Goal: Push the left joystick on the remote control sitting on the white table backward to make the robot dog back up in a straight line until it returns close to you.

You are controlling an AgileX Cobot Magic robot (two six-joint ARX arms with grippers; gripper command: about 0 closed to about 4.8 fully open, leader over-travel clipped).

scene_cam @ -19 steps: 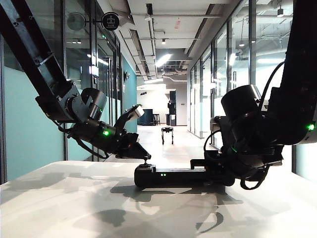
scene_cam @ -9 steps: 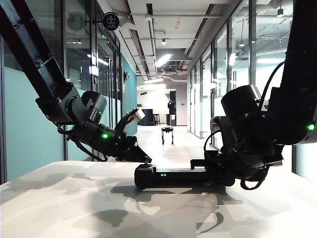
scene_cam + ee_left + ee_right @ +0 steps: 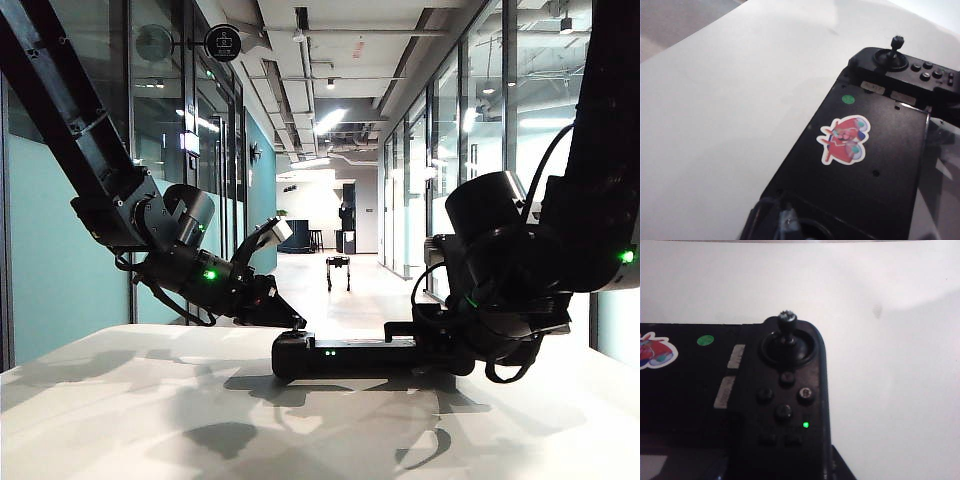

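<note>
- On the white table (image 3: 120, 400), smooth and matte, the remote control (image 3: 345, 355) lies flat: a wide black slab with bulging ends, small green lights and a reddish cartoon sticker (image 3: 843, 139).
- At its left end the left joystick (image 3: 294, 327), a thin black stick, stands under the left gripper (image 3: 290, 318), whose tip sits right at it; its jaws are shut.
- Right gripper (image 3: 425, 340) covers the controller's right end; its grip is hidden.
- Far down the glossy corridor stands the robot dog (image 3: 338, 270), small, boxy and thin-legged.
</note>
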